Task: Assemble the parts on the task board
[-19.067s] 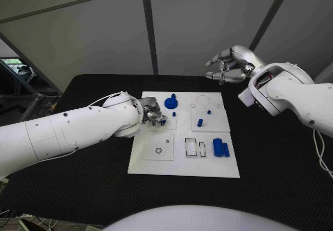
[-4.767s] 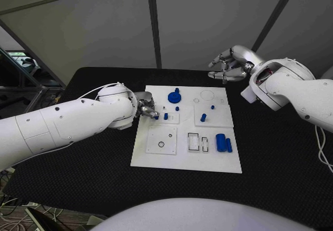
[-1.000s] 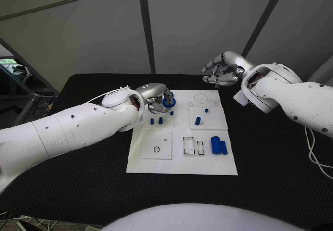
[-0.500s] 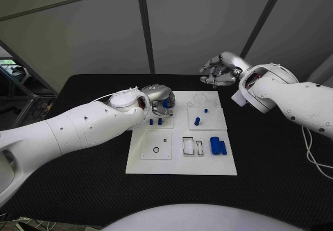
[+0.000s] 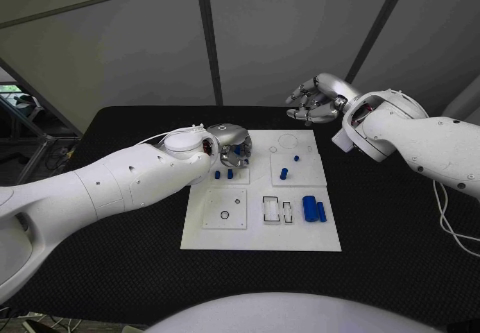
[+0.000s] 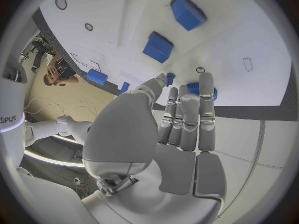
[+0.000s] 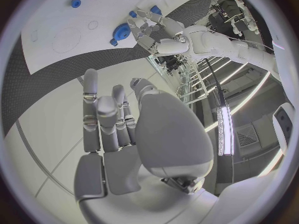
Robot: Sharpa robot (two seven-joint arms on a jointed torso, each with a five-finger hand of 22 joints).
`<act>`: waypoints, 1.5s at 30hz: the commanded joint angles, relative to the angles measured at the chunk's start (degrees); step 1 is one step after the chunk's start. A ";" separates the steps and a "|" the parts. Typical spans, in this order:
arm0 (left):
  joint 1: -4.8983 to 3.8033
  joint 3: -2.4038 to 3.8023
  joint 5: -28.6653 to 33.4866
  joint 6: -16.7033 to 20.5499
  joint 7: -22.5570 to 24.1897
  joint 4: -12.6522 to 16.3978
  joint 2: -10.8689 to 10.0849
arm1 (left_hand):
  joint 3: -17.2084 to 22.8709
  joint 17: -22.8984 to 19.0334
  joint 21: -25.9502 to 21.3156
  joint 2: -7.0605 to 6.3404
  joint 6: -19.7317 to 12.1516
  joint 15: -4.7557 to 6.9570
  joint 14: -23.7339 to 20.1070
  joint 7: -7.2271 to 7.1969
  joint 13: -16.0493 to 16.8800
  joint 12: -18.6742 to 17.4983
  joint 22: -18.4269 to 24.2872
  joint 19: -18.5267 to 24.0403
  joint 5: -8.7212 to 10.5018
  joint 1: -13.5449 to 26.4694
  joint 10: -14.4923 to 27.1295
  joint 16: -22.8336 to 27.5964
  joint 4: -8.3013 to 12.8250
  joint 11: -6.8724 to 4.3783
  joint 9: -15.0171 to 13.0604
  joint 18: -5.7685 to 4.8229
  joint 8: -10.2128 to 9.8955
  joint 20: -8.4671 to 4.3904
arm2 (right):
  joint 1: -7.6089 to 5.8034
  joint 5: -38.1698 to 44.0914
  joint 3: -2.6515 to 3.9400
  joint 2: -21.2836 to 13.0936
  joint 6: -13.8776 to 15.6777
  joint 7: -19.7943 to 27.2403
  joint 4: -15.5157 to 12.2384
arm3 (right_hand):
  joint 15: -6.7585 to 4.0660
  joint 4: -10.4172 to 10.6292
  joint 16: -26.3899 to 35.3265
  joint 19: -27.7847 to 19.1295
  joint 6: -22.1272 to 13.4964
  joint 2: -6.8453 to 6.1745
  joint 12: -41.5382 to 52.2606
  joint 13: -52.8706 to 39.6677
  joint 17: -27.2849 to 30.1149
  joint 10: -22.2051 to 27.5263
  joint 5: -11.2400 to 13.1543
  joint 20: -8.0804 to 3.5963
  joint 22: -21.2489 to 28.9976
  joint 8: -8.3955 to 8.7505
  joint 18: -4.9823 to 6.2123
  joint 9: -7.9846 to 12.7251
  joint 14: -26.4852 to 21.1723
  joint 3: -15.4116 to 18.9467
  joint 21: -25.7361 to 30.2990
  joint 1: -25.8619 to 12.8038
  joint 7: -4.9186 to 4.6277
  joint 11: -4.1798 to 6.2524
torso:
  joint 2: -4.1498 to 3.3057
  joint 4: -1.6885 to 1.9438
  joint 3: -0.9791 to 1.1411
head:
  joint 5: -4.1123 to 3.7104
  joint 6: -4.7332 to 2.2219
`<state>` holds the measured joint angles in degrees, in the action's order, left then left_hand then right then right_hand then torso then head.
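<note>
Left wrist view: left hand (image 6: 187, 109) fingertips at round blue part (image 6: 201, 90)

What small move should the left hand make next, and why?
Probably close the fingers on the round blue knob and lift. The left hand is over the knob at the board's far-left corner with fingers around it, while the right hand hangs beyond the board holding nothing.

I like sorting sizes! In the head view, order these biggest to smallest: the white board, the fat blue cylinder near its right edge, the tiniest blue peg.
1. Task board, largest.
2. Fat blue cylinder.
3. Tiny blue peg, smallest.
</note>
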<state>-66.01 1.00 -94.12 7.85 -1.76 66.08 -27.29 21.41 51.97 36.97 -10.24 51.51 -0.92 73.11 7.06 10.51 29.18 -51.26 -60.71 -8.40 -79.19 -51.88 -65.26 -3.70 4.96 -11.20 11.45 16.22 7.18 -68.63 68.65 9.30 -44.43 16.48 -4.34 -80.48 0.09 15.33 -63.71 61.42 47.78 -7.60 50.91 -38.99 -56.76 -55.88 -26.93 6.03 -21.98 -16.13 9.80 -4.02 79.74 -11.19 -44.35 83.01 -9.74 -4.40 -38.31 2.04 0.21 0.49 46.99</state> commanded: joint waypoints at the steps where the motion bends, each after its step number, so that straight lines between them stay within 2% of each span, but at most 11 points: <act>1: -0.11 0.00 -0.70 -1.91 0.07 -0.27 0.35 | 0.20 0.77 0.47 0.06 0.59 0.01 0.78 -0.02 -0.23 -0.37 -0.40 -0.32 -0.23 -0.68 -0.89 -1.12 0.16 -0.09 0.18 -1.05 -0.47 -0.12 | -0.10 -0.12 0.03 0.07 0.22 0.30 -0.11 | -0.02 0.00 0.28 -0.12 0.07 -0.39 -0.36 0.05 0.09 -0.27 -0.13 0.07 0.05 -0.28 0.71 0.09 -0.17 -0.45 0.33 0.09 0.14 -0.03 | 0.04 -0.02 0.00 | 0.05 -0.02; 9: -0.10 -0.02 -0.47 -1.96 0.60 -0.72 0.81 | 1.46 2.58 3.15 0.80 1.64 0.58 1.81 -0.11 -0.83 -0.81 -2.94 -1.39 -0.28 -1.77 -2.85 -3.57 0.68 -0.74 0.56 -1.32 -1.04 -0.57 | -0.10 -0.12 0.03 0.10 0.13 0.23 -0.16 | -0.02 0.02 0.28 -0.11 0.05 -0.40 -0.38 0.10 0.08 -0.30 -0.13 0.07 0.06 -0.28 0.71 0.09 -0.15 -0.48 0.34 0.08 0.13 -0.03 | 0.03 -0.01 0.00 | -0.04 0.04; 12: -0.10 -0.02 -0.31 -2.03 0.84 -0.76 0.91 | 2.42 2.82 4.41 1.17 1.57 0.80 1.96 0.12 -1.31 -1.52 -4.25 -1.69 -0.27 -2.50 -3.88 -4.27 1.16 -0.90 0.98 -1.50 -1.91 -0.81 | -0.10 -0.12 0.03 0.09 0.12 0.20 -0.21 | -0.01 0.05 0.27 -0.09 0.04 -0.40 -0.41 0.20 0.04 -0.35 -0.13 0.07 0.08 -0.29 0.72 0.09 -0.12 -0.54 0.37 0.04 0.13 -0.04 | -0.01 0.05 -0.01 | -0.08 0.10; 22: -0.08 -0.03 -0.22 -3.64 0.10 -1.18 1.46 | 3.19 3.51 6.12 1.33 2.17 0.87 2.45 0.20 -1.91 -2.63 -6.07 -2.09 -0.24 -2.76 -4.94 -5.39 1.57 -0.96 1.35 -1.74 -2.73 -0.97 | -0.10 -0.12 0.03 0.09 0.07 0.14 -0.31 | -0.01 0.10 0.31 -0.05 0.20 -0.42 -0.43 0.35 0.05 -0.45 -0.12 0.07 0.11 -0.41 0.72 0.05 -0.09 -0.64 0.42 -0.01 0.15 -0.02 | 0.02 -0.03 -0.06 | -0.13 0.35; 27: -0.07 -0.04 -0.21 -4.54 -0.22 -1.59 1.67 | 3.37 3.58 6.42 1.40 2.31 0.83 2.52 0.29 -2.09 -3.00 -6.44 -2.10 -0.24 -2.79 -5.06 -5.60 1.65 -0.90 1.45 -1.77 -2.95 -0.98 | -0.10 -0.12 0.03 0.05 0.07 0.12 -0.35 | -0.01 0.10 0.31 -0.05 0.20 -0.42 -0.43 0.35 0.05 -0.45 -0.12 0.07 0.11 -0.41 0.72 0.05 -0.09 -0.64 0.42 -0.01 0.15 -0.02 | 0.08 0.00 0.02 | -0.20 0.42; 33: -0.06 -0.06 -0.20 -5.31 -0.27 -1.73 1.79 | 3.96 4.15 7.69 1.75 3.47 0.81 2.90 0.45 -2.43 -3.75 -7.86 -2.34 -0.23 -3.01 -6.36 -6.48 2.05 -0.84 1.58 -1.98 -3.24 -0.92 | -0.10 -0.12 0.03 0.06 0.08 0.12 -0.41 | -0.01 0.14 0.34 -0.02 0.32 -0.46 -0.44 0.47 0.05 -0.53 -0.12 0.06 0.14 -0.49 0.72 0.03 -0.05 -0.71 0.46 -0.05 0.17 -0.01 | 0.08 0.01 0.00 | -0.21 0.57; 45: -0.02 -0.06 0.41 -2.47 0.39 -1.25 1.15 | 5.80 7.61 13.07 2.41 6.53 1.01 5.25 0.76 -2.58 -5.00 -12.44 -4.84 -0.25 -4.58 -10.11 -9.41 4.02 -0.99 1.70 -2.68 -3.51 -1.18 | -0.10 -0.12 0.04 0.04 0.15 0.17 -0.44 | -0.01 0.14 0.34 -0.02 0.32 -0.46 -0.44 0.47 0.05 -0.53 -0.12 0.06 0.14 -0.49 0.72 0.03 -0.05 -0.71 0.46 -0.05 0.17 -0.01 | 0.12 0.09 -0.01 | -0.26 0.41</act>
<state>-66.09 1.02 -94.05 4.71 -1.61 64.78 -26.00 26.98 59.47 49.85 -8.02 57.59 0.17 77.95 7.82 7.84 24.37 -63.52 -65.22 -8.30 -83.19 -61.68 -74.54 0.27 3.91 -9.57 11.44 13.05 5.95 -68.63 68.63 9.30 -44.41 16.45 -4.43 -80.80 0.09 15.51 -63.71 61.43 47.79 -7.60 50.72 -38.56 -56.77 -55.88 -26.93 6.03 -21.90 -16.41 9.80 -3.99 79.74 -11.66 -44.10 83.01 -9.74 -4.40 -38.19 2.08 0.19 0.23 47.44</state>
